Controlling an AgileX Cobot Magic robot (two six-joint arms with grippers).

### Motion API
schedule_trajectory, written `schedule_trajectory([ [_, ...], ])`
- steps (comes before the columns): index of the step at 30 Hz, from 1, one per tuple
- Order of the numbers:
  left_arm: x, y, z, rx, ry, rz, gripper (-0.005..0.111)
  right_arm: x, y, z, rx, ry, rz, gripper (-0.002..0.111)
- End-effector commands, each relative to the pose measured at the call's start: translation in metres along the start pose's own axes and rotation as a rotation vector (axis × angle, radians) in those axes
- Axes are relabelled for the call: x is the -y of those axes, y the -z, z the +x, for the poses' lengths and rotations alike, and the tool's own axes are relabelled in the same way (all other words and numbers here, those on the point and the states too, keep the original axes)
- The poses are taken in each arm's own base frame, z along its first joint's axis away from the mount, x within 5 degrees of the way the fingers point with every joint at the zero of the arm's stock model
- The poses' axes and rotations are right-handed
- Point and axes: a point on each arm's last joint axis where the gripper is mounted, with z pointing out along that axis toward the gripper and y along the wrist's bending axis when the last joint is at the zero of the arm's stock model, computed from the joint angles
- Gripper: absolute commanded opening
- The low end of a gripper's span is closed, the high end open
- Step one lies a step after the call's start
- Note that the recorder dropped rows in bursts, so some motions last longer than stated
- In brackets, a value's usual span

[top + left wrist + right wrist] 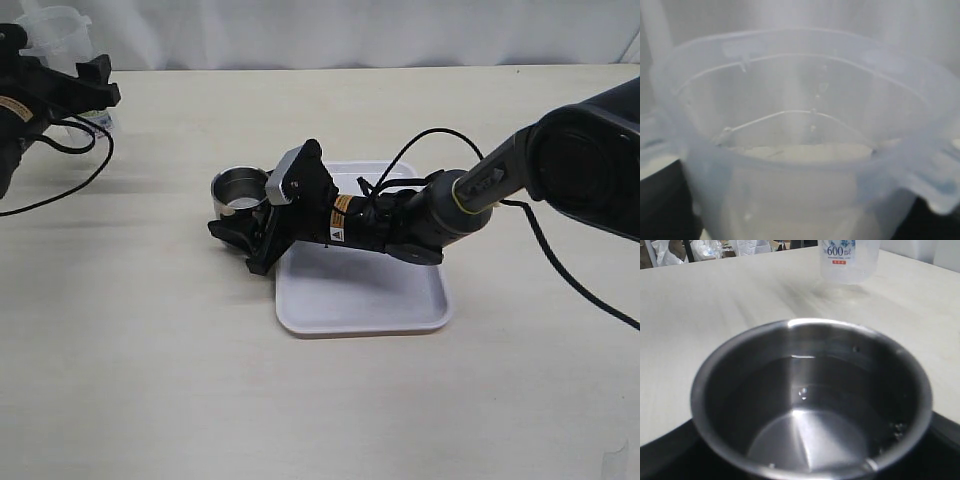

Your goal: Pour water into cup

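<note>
Nearest the camera lies the bare pale table [150, 400], wood-grained. Further in sits a white tray [360, 300], shallow with rounded corners, nothing lying in its near half. The right arm [450, 205] reaches in from the right and crosses low over the far half of the tray, tilted down toward the middle of the table.

At its end the right gripper [255, 210] is clasped around the cup [238, 190]. One black finger [232, 232] runs along the cup's near side and the other lies on its far side, against the wall. The cup stands upright on the table, just beside the tray's far left corner and outside it. In the right wrist view the cup [810, 405] fills most of the picture. It is shiny steel, with a dark inside, and clear water [805, 435] lies in the bottom, a few drops clinging to the inner wall.

Well beyond it, at the far left corner of the table, the left gripper [85, 85] grasps the container [55, 30] — a translucent plastic one, upright, with a blue label reading 600 ml [847, 260]. In the left wrist view the container [800, 150] sits right in front of the camera, open at the top, with a flat tab at each side of its rim. Whether its base touches the table cannot be told. A black cable [60, 175] hangs in a loop from that arm.

Behind everything hangs a white curtain [350, 30].
</note>
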Motion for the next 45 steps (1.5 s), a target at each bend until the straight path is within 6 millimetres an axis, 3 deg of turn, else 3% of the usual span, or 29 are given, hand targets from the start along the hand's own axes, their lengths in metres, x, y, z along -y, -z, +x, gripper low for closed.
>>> schedule_trajectory([
  [1,0.001,-0.005,0.003,0.034,-0.028,0.006,0.0,0.0,0.001,0.003,-0.036,0.0,0.009,0.004],
  [7,0.0,-0.02,0.015,0.006,-0.042,0.015,0.0,0.0,0.001,0.003,-0.036,0.0,0.009,0.004],
  [15,-0.002,-0.032,0.012,-0.062,-0.05,0.004,0.0,0.0,0.001,0.003,-0.036,0.0,0.009,0.004],
  [45,-0.002,-0.031,0.013,-0.077,-0.053,0.006,0.0,0.0,0.001,0.003,-0.036,0.0,0.009,0.004],
])
